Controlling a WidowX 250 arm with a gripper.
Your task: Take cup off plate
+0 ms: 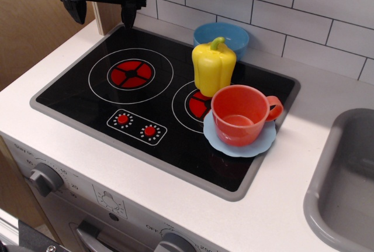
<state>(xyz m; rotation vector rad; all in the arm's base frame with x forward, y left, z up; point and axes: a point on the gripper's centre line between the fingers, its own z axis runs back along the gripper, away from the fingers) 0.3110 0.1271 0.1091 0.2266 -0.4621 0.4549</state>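
The orange-red cup [241,114] stands upright on the light blue scalloped plate [257,145], its loop handle pointing right. The plate rests on the front right part of the black stovetop [117,109], over the right burner's edge. My gripper [102,12] hangs at the top left, above the stovetop's back left corner, far from the cup. Its two dark fingers [77,11] point down with a wide gap between them, open and empty.
A yellow toy pepper [214,66] stands just behind the cup, touching or nearly touching it. A deeper blue bowl [222,35] sits behind the pepper by the tiled wall. A grey sink [345,187] lies at the right. White counter surrounds the stove.
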